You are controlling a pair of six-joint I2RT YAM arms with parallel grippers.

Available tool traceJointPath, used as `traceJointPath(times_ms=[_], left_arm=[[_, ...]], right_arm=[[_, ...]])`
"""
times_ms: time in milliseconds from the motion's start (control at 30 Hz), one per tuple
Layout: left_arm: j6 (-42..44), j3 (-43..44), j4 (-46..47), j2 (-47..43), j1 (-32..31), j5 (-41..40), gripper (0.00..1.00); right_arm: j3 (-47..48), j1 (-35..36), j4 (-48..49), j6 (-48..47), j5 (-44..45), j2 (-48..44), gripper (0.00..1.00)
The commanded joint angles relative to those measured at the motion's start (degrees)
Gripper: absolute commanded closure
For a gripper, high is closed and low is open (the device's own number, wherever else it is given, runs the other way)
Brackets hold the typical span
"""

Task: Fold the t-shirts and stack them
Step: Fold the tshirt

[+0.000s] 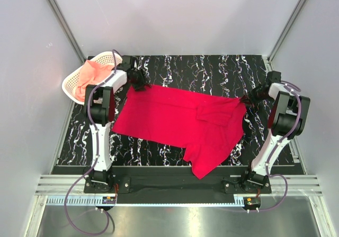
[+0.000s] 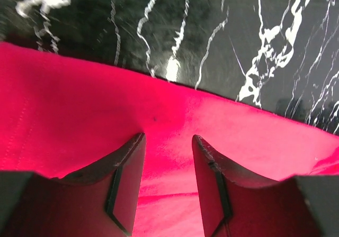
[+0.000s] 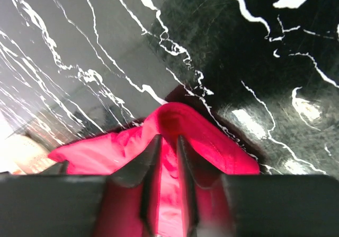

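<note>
Basket, Marble Top and Bare Walls

A white lattice basket (image 1: 69, 87) sat at the far left corner of the black, white-veined table top (image 1: 212, 70), close beside the left wall. Pale grey walls (image 1: 175, 15) closed the far side and both flanks. A slotted aluminium rail (image 1: 175, 197) ran along the near edge

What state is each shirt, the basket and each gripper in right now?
red shirt: spread on the table, right side folded over.
pink shirt: crumpled in the basket.
basket: holding the pink shirt.
left gripper: open over the red shirt's far edge.
right gripper: shut on a fold of the red shirt.
</note>
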Motion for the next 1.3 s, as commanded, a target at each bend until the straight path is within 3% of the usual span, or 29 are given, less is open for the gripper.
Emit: traceJointPath(times_ms=[0, 100, 467, 767, 867, 1000, 1133, 1267], left_arm=[[-1.47, 4.19, -1.43, 2.66, 1.13, -0.32, 0.53], [-2.18, 5.87, -2.84, 4.24, 1.57, -0.05, 0.53], [-1.57, 4.20, -2.67, 5.21, 2.45, 1.27, 0.53], [-1.04, 2.18, -1.53, 2.93, 2.27, 3.64, 0.49], [-1.04, 1.74, -1.35, 1.00, 2.10, 4.08, 0.46], [-1.21, 1.04, -1.52, -1.99, 1.83, 4.52, 0.40], [-1.48, -0.19, -2.31, -5.42, 1.22, 5.48, 0.38], [-1.04, -2.91, -2.58, -9.72, -0.27, 5.22, 0.37]], right_arm=[[0.49, 0.23, 1.52, 1.21, -0.59, 0.03, 0.83], [0.14, 0.14, -0.50, 0.86, 2.38, -1.02, 1.00], [-1.53, -0.65, -1.21, 0.33, 9.51, -1.64, 1.00], [2.32, -0.65, -1.30, -3.62, 8.46, 1.17, 0.99], [5.74, -0.65, -5.07, -7.12, 8.20, 2.05, 0.93], [9.18, -0.65, -10.33, -10.38, 9.42, 1.70, 0.67], [10.59, -0.39, -15.53, -11.97, 10.83, -2.50, 0.64], [7.80, 1.54, -19.57, -12.59, 11.71, -7.43, 0.54]])
